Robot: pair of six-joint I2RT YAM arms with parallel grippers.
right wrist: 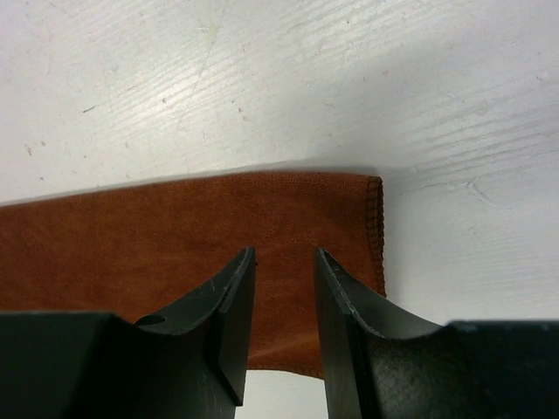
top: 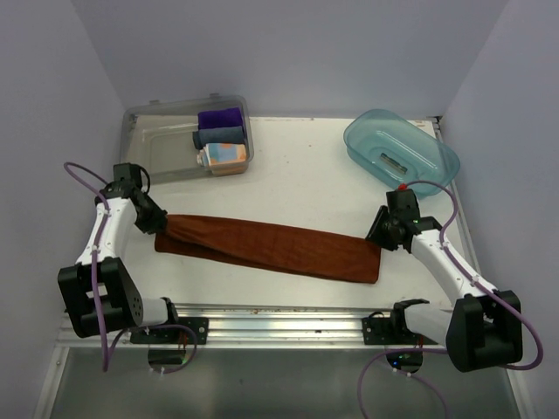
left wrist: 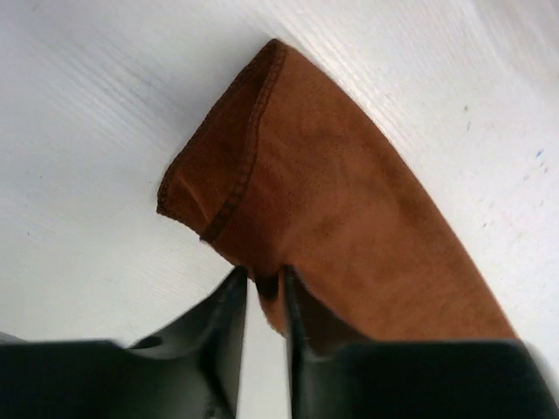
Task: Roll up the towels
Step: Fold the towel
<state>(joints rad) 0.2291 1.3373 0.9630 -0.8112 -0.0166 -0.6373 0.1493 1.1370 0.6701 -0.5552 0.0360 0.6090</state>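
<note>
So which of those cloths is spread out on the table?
The long rust-brown towel, lying between the left pincer and right pincer. The purple cloth, grey-blue cloth and patterned towel sit bundled in the clear box.

Clear plastic bin (top: pixel 162 153) stands at far left of the white surface (top: pixel 306 166). At its right end lie a purple cloth (top: pixel 219 117) and, just in front, a grey-blue cloth (top: pixel 220 134). Translucent teal tub (top: pixel 428 144) at far right, well apart. Metal rail (top: pixel 279 316) along near edge.
</note>
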